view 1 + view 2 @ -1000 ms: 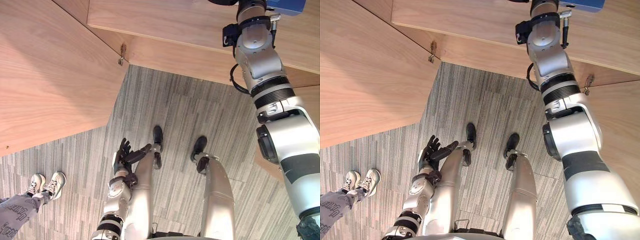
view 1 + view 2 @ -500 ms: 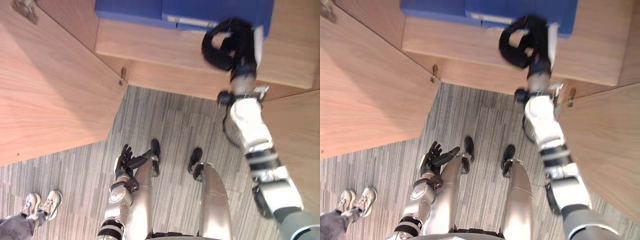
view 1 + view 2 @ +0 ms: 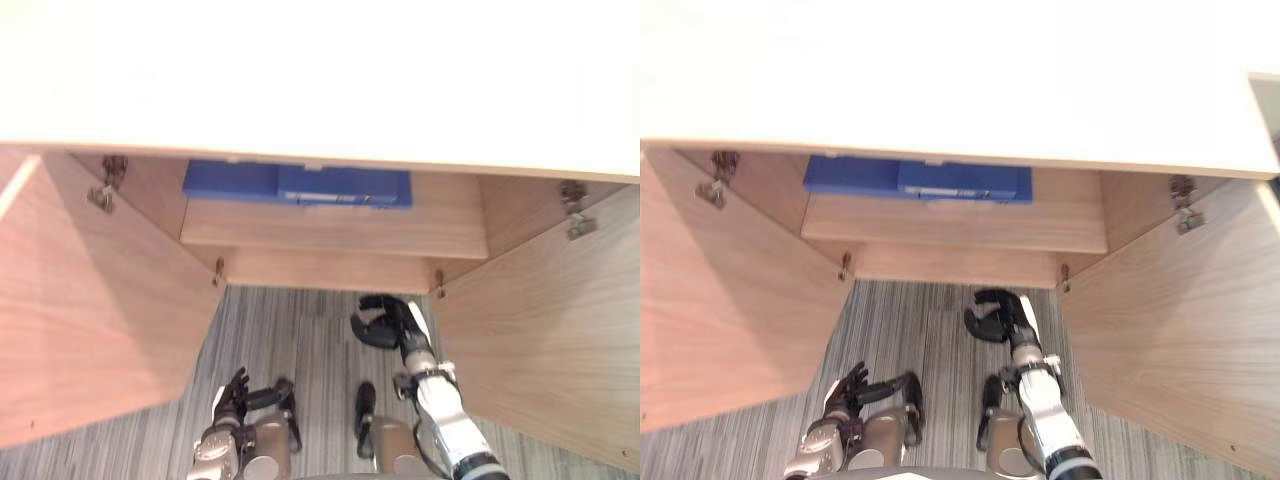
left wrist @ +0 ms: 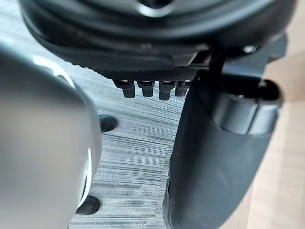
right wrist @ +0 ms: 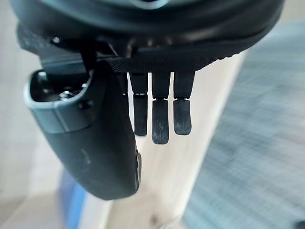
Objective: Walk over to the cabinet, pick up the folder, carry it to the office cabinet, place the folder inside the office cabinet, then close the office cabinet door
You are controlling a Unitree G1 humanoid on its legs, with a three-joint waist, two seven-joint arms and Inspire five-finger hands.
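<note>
The blue folder (image 3: 297, 185) lies flat at the back of the wooden shelf (image 3: 330, 228) inside the open office cabinet, free of both hands. My right hand (image 3: 385, 325) hangs in front of the cabinet, below the shelf's front edge and over the floor. Its fingers (image 5: 159, 119) are relaxed and hold nothing, and a strip of the folder (image 5: 71, 200) shows past them in the right wrist view. My left hand (image 3: 233, 392) stays low at my side with straight, empty fingers (image 4: 147, 88).
Both cabinet doors stand wide open, the left door (image 3: 90, 300) and the right door (image 3: 545, 330) flanking me. The pale cabinet top (image 3: 320, 70) runs across above. Grey striped carpet (image 3: 300, 340) lies between the doors.
The camera has tilted up, bringing the whole cabinet into view. My right hand has drawn back from the folder, which stays on the shelf. The left hand is unchanged.
</note>
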